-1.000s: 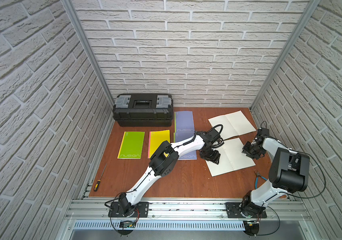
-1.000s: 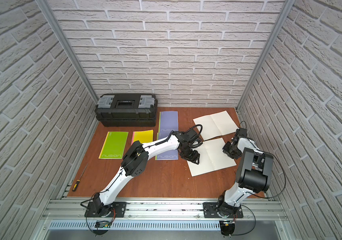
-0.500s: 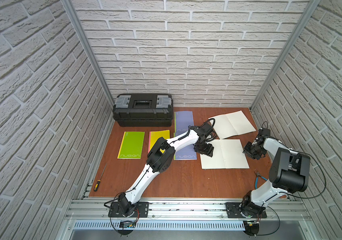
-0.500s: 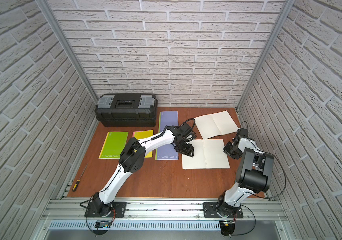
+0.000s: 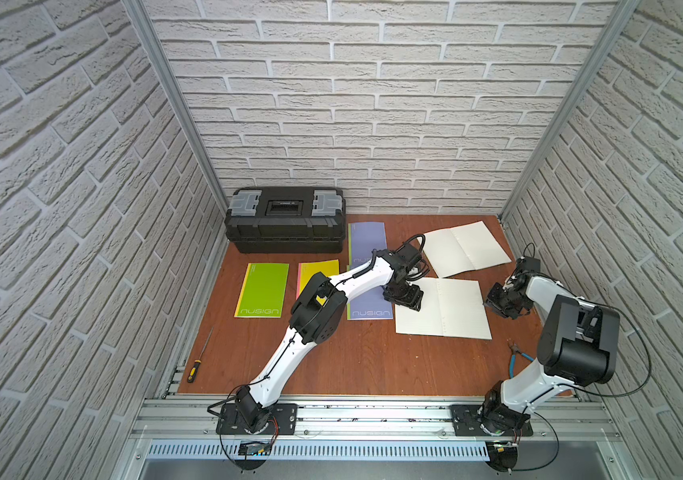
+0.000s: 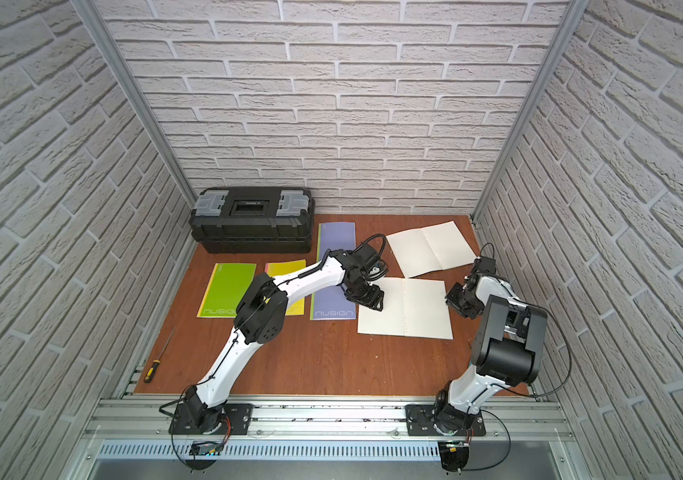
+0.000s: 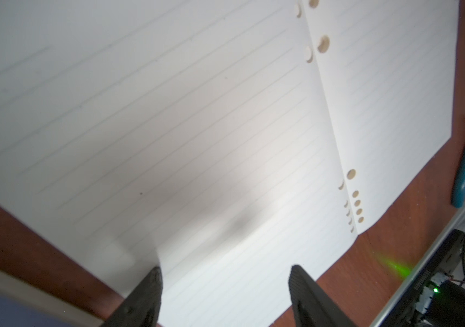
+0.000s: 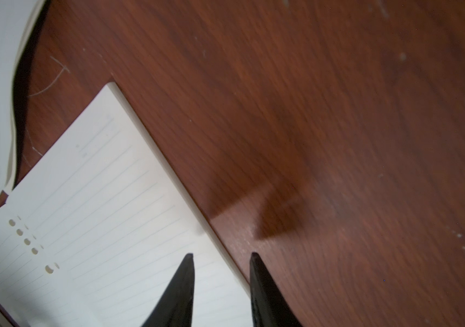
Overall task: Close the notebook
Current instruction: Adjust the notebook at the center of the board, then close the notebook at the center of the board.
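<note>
Brick walls hem the worktop (image 5: 331, 361), but there's bare wood in front of the open notebook (image 5: 452, 311) lying flat right of centre. Left tool (image 7: 225, 271) sits over its left page, jaws wide, gripping nothing. Right tool (image 8: 221, 256), barely parted, straddles the right edge, empty too.

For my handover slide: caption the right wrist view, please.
Right gripper, jaws slightly apart, poised astride the open notebook edge on the wooden table.

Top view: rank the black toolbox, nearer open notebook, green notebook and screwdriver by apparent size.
1. black toolbox, though it sits farthest from the camera
2. nearer open notebook
3. green notebook
4. screwdriver, by far the smallest
</note>
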You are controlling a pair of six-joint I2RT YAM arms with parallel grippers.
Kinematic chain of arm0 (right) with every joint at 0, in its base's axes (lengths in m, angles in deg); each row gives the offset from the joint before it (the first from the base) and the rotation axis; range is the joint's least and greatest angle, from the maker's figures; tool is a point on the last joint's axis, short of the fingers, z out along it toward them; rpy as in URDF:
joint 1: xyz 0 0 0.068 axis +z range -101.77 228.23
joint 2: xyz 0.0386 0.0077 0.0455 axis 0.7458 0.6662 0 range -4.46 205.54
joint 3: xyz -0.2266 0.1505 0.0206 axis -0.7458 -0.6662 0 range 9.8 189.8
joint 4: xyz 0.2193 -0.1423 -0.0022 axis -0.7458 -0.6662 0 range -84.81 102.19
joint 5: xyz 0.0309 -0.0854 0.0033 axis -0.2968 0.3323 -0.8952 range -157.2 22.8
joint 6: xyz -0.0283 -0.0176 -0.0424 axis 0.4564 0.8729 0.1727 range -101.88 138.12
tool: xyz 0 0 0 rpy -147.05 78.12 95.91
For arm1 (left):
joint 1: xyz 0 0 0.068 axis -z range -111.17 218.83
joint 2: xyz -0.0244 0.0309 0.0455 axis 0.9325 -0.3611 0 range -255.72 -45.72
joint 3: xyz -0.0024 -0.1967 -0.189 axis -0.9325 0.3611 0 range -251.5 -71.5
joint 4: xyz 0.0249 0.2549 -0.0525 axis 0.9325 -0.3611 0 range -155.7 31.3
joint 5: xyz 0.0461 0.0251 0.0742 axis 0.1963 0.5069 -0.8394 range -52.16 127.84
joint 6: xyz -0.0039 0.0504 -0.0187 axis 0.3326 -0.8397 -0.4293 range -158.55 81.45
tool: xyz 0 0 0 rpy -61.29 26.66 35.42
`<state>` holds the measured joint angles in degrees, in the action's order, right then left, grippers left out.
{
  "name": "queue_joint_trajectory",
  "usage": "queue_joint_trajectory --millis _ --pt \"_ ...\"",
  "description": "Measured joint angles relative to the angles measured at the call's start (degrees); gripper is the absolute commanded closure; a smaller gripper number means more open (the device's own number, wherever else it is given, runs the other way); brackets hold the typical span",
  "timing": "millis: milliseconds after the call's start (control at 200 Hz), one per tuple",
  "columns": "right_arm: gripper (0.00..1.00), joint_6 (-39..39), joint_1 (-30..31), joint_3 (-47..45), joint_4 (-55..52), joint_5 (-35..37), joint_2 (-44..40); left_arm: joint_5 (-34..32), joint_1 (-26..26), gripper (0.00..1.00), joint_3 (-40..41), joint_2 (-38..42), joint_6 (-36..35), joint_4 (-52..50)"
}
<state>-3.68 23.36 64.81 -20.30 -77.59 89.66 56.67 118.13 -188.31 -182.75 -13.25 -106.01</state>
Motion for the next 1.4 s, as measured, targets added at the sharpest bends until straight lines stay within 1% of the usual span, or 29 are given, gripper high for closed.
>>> queue_joint_trajectory --millis 330,545,825,1090,1235,1400 --pt "0.67 0.0 1.4 -1.5 0.5 -0.4 -4.8 -5.0 0.3 0.25 8.2 6.4 2.4 1.5" --pt "0.71 0.0 6.0 -1.5 0.6 -0.4 -5.8 -6.6 0.8 0.25 11.3 10.2 4.5 2.6" --pt "0.73 0.0 11.8 -1.5 0.6 -0.4 -6.2 -7.5 2.6 0.25 15.2 10.8 8.0 3.2" --pt "0.74 0.2 14.8 -1.5 0.6 -0.4 -6.8 -8.5 4.2 0.25 21.0 14.3 14.9 6.3" --pt "0.74 0.2 16.2 -1.5 0.6 -0.4 -6.8 -8.1 4.3 0.25 24.9 16.4 20.1 10.7" --pt "0.74 0.2 17.0 -1.6 0.6 -0.4 -6.8 -8.3 4.8 0.25 27.1 16.8 25.0 13.4"
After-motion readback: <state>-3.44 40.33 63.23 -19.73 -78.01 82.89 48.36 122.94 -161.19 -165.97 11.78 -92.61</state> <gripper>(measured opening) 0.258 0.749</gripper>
